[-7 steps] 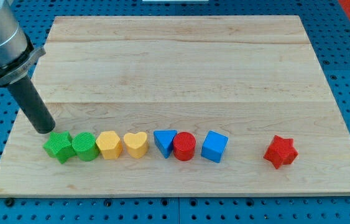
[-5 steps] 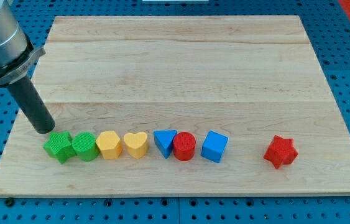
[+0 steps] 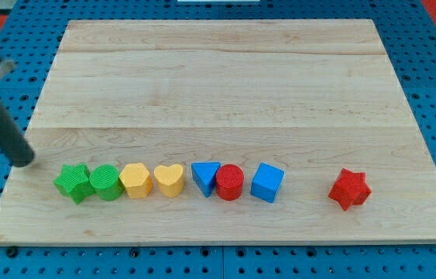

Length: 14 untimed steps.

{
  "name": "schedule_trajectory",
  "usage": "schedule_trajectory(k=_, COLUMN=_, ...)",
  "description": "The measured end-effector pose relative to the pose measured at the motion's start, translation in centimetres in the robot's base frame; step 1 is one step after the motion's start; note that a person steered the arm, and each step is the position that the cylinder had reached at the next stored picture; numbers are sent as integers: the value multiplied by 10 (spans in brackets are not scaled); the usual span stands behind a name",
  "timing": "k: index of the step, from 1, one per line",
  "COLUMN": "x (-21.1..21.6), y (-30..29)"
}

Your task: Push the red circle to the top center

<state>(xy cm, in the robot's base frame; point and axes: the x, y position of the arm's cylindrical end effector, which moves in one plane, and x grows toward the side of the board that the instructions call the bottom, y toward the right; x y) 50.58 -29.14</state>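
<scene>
The red circle (image 3: pixel 230 182) stands in a row of blocks near the view's bottom, touching the blue triangle (image 3: pixel 205 176) on its left, with the blue cube (image 3: pixel 267 183) just to its right. My tip (image 3: pixel 23 160) is at the board's left edge, to the left of and slightly above the green star (image 3: pixel 72 183), far left of the red circle. It touches no block.
The row runs from the view's left: green star, green circle (image 3: pixel 106 183), yellow hexagon (image 3: pixel 135 180), yellow heart (image 3: pixel 169 180), blue triangle, red circle, blue cube. A red star (image 3: pixel 349 189) stands apart at the right. The wooden board (image 3: pixel 218 77) lies on a blue pegboard.
My tip has moved to the view's left, from just above the green star to the board's left edge. No block has moved.
</scene>
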Motion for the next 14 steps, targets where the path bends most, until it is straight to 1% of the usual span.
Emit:
schedule_trajectory(k=1, x=54, y=-4)
schedule_trajectory(k=2, x=113, y=67)
schedule_trajectory(k=3, x=108, y=170)
schedule_trajectory(k=4, x=89, y=251)
schedule_trajectory(k=5, x=48, y=262)
schedule_trajectory(k=6, x=35, y=286)
schedule_trajectory(k=7, x=48, y=289)
schedule_trajectory(k=8, x=70, y=299)
schedule_trajectory(k=9, x=37, y=342)
schedule_trajectory(k=11, x=-64, y=345)
schedule_trajectory(k=12, x=-131, y=339)
schedule_trajectory(k=13, x=-156, y=353)
schedule_trajectory(k=14, x=-170, y=369)
